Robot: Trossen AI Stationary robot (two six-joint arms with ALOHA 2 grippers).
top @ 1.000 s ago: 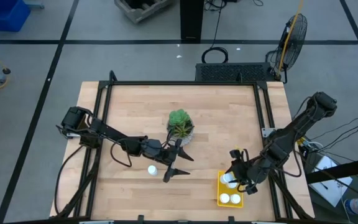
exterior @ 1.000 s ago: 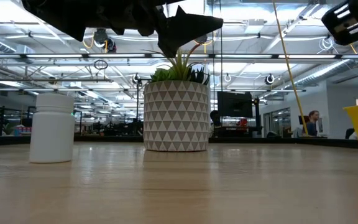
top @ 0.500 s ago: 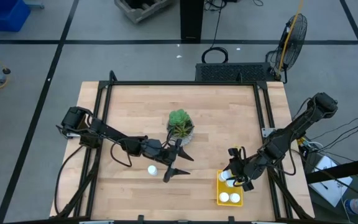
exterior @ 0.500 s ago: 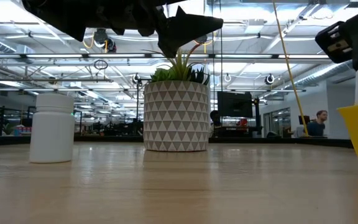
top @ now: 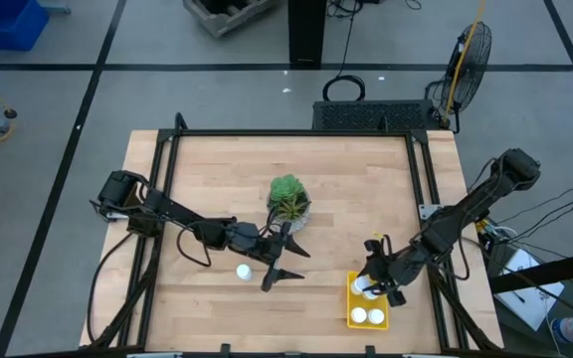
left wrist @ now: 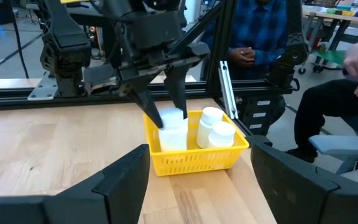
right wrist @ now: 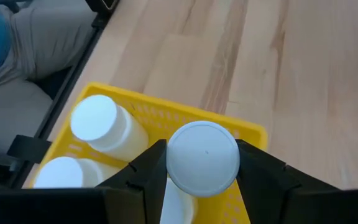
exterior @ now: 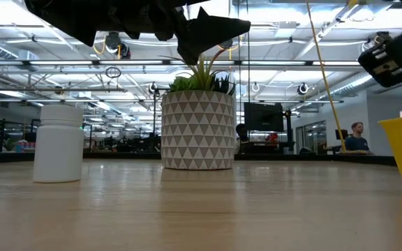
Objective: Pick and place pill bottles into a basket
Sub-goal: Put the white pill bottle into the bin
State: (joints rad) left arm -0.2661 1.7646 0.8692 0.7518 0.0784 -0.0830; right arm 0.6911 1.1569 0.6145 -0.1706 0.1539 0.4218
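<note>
The yellow basket sits near the table's near right corner and holds three white pill bottles; it also shows in the left wrist view. My right gripper is above the basket's far end, shut on a fourth bottle whose lower body is inside the basket. One more bottle stands upright on the table, also in the low view. My left gripper hangs open and empty just right of it, near the potted plant. My right gripper pinches the bottle's upper body just under the cap between its two fingers, which point down from above. The bottle is upright with its lower part behind the basket's wall. Whether it stands on the basket's floor I cannot tell.
The potted plant in its white patterned pot stands mid-table. A black frame rail runs along the table's edges. A seated person shows beyond the table's right edge. Bare wood lies between the lone bottle and the basket.
My right gripper, holding the bottle, has shifted slightly over the basket's far end and gone down, so the bottle sits lower in the basket than a second ago. It has stayed shut.
</note>
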